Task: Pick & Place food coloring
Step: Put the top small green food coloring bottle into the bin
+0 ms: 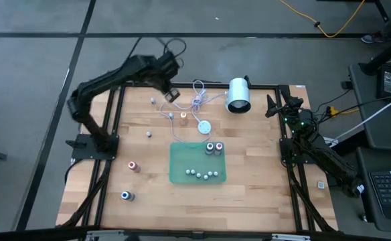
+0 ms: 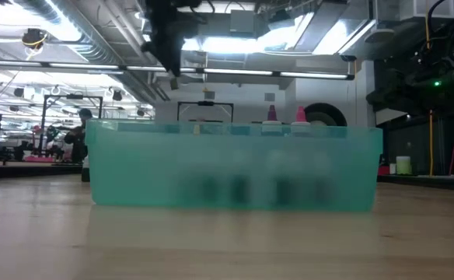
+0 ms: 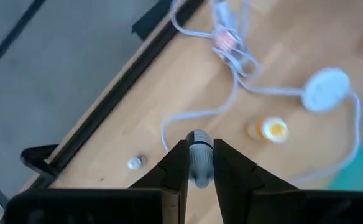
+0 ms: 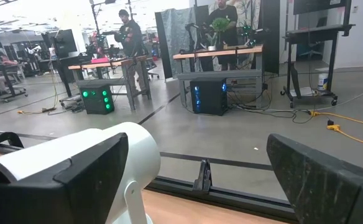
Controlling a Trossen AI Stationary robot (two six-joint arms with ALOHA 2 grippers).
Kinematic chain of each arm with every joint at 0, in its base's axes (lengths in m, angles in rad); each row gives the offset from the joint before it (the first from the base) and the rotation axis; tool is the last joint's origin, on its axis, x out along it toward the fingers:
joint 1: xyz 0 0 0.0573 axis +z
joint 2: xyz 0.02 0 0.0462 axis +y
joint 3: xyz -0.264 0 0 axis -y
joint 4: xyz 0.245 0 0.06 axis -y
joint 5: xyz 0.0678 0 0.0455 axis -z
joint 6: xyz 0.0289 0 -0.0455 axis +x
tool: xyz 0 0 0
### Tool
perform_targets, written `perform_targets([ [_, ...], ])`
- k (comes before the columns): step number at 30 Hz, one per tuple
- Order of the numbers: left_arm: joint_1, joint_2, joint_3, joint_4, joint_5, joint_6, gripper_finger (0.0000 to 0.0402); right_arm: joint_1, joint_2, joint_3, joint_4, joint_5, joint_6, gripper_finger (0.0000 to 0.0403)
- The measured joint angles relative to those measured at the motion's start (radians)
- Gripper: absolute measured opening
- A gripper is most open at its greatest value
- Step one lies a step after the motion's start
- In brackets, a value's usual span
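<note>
My left gripper [image 1: 171, 96] hangs above the table's far left part, shut on a tiny food coloring bottle [image 3: 199, 163] with a grey top. Other bottles stand on the wood: an orange one [image 1: 183, 118], a red one [image 1: 134, 166], a blue one [image 1: 126, 195] and three small pale ones [image 3: 135, 163]. The green tray [image 1: 181, 164] holds two bottles [image 1: 213, 147] at its far side and several tiny ones [image 1: 202, 175] at its near side. My right gripper [image 4: 200, 186] waits open at the far right, pointing level, beside the large white cylinder [image 1: 238, 95]. My left gripper pinches the tiny bottle by its sides [image 3: 199, 168], just below the grey top, between its two fingers. The fingers slant down from above. The bottle stands upright in the hold, lifted clear of the table.
A white round disc [image 1: 203, 126] on a thin cable [image 1: 197, 100] lies between the held bottle and the tray. The cable loops across the far middle of the table. The table's black frame rail [image 3: 107, 106] runs along the far-left edge. Bare wood shows right of the tray.
</note>
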Motion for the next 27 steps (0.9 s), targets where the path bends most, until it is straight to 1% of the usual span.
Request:
perform_targets([
  [4,-0.078,-0.126,-0.178,0.054,-0.037,-0.007,0.0052,0.0,0.0,0.0,0.0,0.0,0.0,0.0384],
  [9,-0.16,-0.265,-0.386,0.102,-0.044,-0.034,0.0051,0.0,0.0,0.0,0.0,0.0,0.0,0.0384],
  [13,-0.261,-0.335,-0.487,0.119,-0.043,-0.074,0.005,0.0,0.0,0.0,0.0,0.0,0.0,0.0384],
  [16,-0.342,-0.336,-0.517,0.11,-0.042,-0.108,0.005,0.0,0.0,0.0,0.0,0.0,0.0,0.0384],
  [19,-0.424,-0.312,-0.511,0.109,-0.043,-0.137,0.005,0.0,0.0,0.0,0.0,0.0,0.0,0.0384],
  [22,-0.5,-0.261,-0.485,0.107,-0.042,-0.167,0.005,0.0,0.0,0.0,0.0,0.0,0.0,0.0384],
  [27,-0.607,-0.159,-0.405,0.104,-0.042,-0.211,0.0049,0.0,0.0,0.0,0.0,0.0,0.0,0.0384],
])
